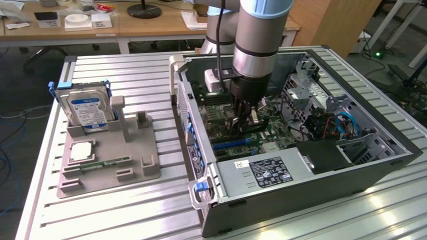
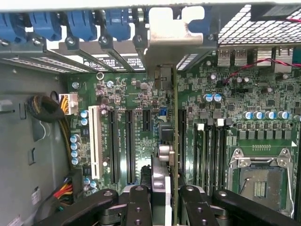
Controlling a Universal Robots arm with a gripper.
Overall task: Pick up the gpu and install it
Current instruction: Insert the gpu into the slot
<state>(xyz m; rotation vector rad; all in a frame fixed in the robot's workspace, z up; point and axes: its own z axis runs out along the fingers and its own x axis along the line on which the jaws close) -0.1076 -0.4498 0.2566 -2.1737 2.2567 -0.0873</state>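
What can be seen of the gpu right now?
The gpu is seen edge-on in the wrist view: a thin green circuit board with dark cooler parts on one face and a silver metal bracket at its far end. It stands on edge inside the computer case, over the black expansion slots of the motherboard, its bracket at the rear slot openings. The gripper is shut on its near end, one finger on each face. Whether it is fully seated cannot be told.
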